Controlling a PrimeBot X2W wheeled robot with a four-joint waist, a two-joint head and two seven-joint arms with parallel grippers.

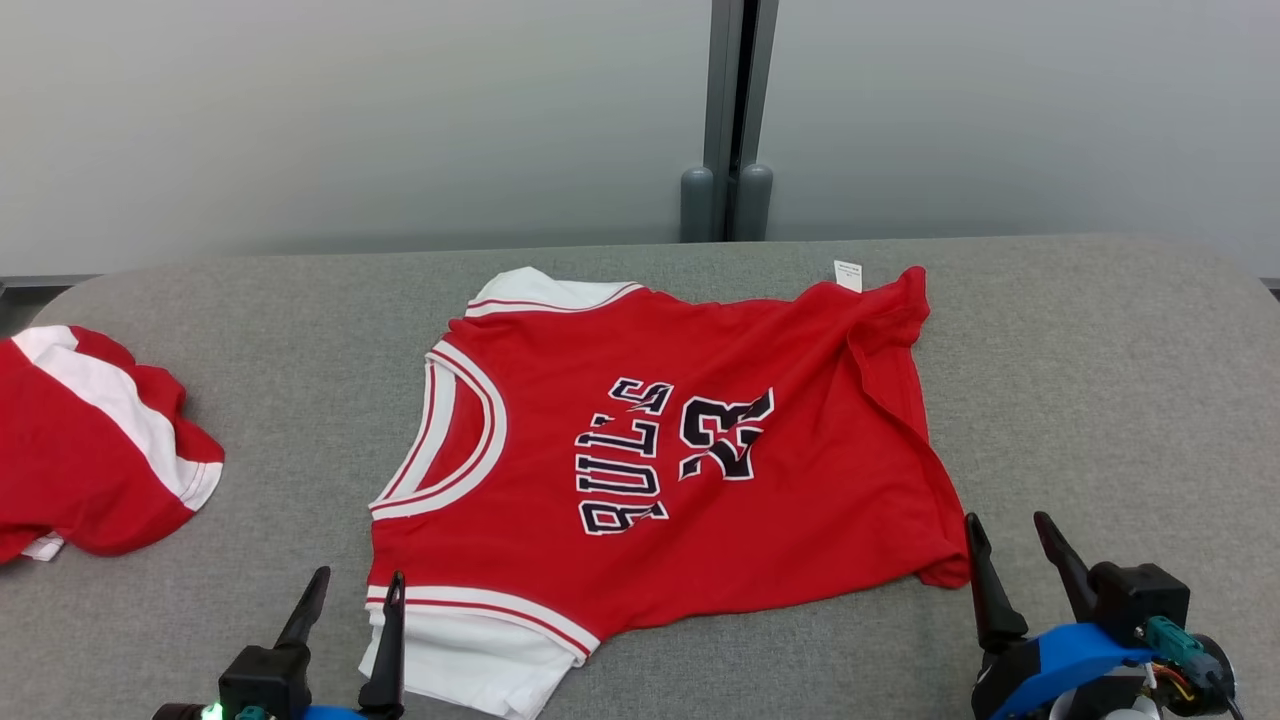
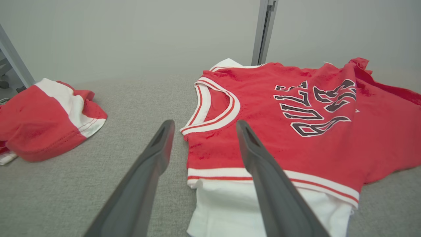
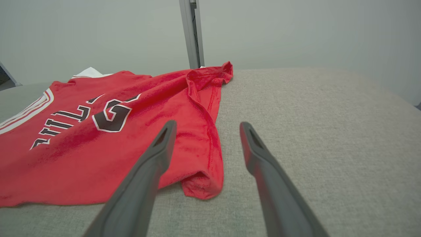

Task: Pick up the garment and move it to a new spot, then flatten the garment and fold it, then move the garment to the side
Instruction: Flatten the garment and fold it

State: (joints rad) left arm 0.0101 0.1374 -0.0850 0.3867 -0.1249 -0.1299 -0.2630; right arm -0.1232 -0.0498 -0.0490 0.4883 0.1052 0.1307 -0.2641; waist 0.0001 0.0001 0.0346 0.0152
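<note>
The red jersey (image 1: 680, 450) is laid mid-frame on the grey table (image 1: 1100, 380). The left gripper (image 1: 360, 577), lower left, and the right gripper (image 1: 1007, 522), lower right, are spread wide, with nothing pinched. Another red cloth (image 1: 90, 450) is cut off at the left edge.

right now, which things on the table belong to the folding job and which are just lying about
Job: red jersey, spread in the middle of the table; left gripper and right gripper, fingers open, at its near corners.
Lying about: bunched red and white garment at the left; grey post behind.
</note>
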